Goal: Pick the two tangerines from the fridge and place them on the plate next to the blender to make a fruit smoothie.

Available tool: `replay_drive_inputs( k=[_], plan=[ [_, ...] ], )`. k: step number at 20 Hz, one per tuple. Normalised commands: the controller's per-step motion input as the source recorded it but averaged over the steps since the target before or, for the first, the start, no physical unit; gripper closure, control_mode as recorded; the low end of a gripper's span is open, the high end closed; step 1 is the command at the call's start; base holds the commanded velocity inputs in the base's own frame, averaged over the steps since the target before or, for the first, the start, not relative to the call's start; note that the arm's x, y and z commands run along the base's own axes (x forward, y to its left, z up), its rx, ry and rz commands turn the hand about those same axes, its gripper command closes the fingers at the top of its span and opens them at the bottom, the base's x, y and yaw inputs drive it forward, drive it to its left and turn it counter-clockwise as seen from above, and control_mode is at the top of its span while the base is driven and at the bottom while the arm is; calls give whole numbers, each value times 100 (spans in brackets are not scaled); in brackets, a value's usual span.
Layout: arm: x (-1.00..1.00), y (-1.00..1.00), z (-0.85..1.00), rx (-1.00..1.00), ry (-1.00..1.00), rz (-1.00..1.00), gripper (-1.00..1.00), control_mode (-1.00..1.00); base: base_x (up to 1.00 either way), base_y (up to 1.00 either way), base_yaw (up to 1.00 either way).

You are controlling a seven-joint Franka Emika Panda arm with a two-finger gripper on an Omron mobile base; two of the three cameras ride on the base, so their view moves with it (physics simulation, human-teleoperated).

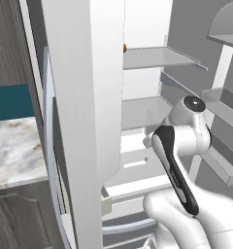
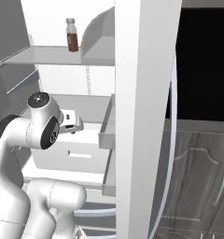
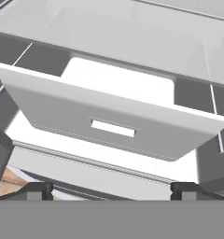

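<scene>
end effector (image 3: 111, 189): fingers spread wide, holding nothing
drawer (image 3: 109, 121): white, pulled out just ahead
fridge (image 1: 84, 97): doors open
tangerine (image 1: 124, 48): upper shelf, half hidden by door
bottle (image 2: 72, 34): brown, upright on shelf

Your arm (image 1: 179, 170) rose from the base, bent sharply at the elbow and reached forward, with the wrist (image 2: 43, 122) held at mid height. Your gripper (image 3: 112, 189) pointed forward and down, its two dark fingertips (image 3: 35, 190) spread wide apart at the frame's bottom corners, with nothing between them.
</scene>
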Motion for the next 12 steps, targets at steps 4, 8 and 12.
replay_drive_inputs(
  k=[4,8,12],
  plan=[
    [-6,0,10,0,-6,0,-100,-100,0,0,0],
    [-53,0,76,0,-37,-9,-100,-100,0,0,0],
    [-51,-2,100,0,-31,-15,-100,-100,0,0,0]
  ],
)
